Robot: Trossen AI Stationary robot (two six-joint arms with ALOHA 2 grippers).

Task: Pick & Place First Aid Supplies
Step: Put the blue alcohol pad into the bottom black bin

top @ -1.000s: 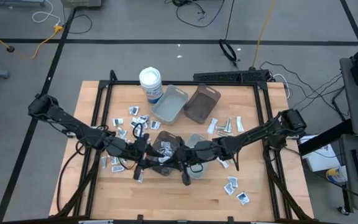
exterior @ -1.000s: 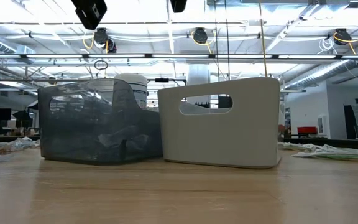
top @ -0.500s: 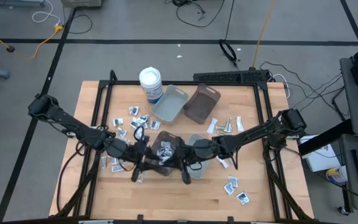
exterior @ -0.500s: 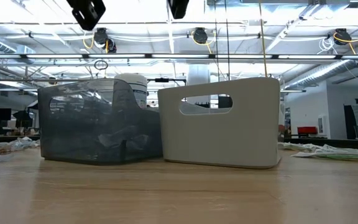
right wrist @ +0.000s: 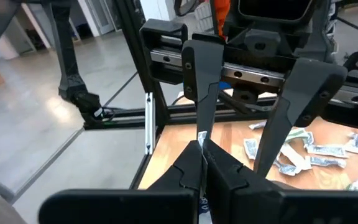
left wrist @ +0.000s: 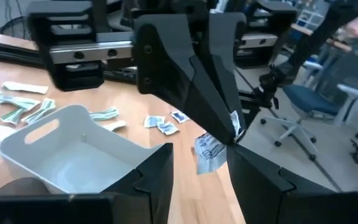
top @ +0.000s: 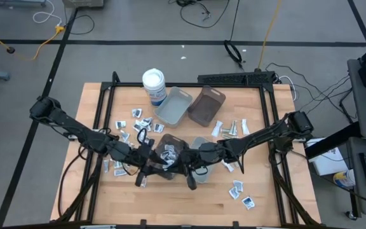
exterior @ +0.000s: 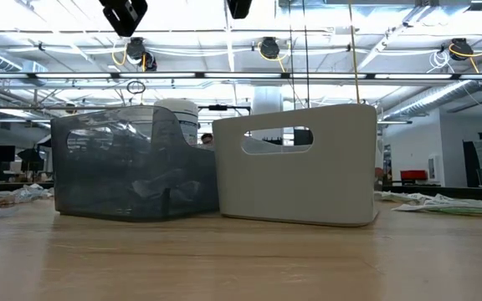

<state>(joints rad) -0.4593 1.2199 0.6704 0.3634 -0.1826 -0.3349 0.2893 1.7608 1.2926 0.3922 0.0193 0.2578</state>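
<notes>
Both grippers meet above the table's middle, over a dark tray [top: 168,145] and a pale tray [top: 203,147] that stand side by side. My right gripper [left wrist: 232,134] is shut on a small white and bluish packet [left wrist: 209,152], one of the first aid supplies. My left gripper [left wrist: 199,157] faces it, open, one finger on either side of the packet; whether a finger touches it I cannot tell. More packets [top: 135,124] lie scattered on the wood. My right gripper pinches the packet's upper edge [left wrist: 227,126] between its two fingertips. The fingers reach in about level from the table's right side. The packet hangs below the tips, clear of the trays and the table.
A grey tray [top: 173,105] and a brown tray [top: 206,105] stand at the far middle, with a white tub [top: 154,86] to their left. Loose packets lie left of the dark tray [top: 116,166] and toward the near right [top: 239,189]. A black frame [top: 107,95] edges the table.
</notes>
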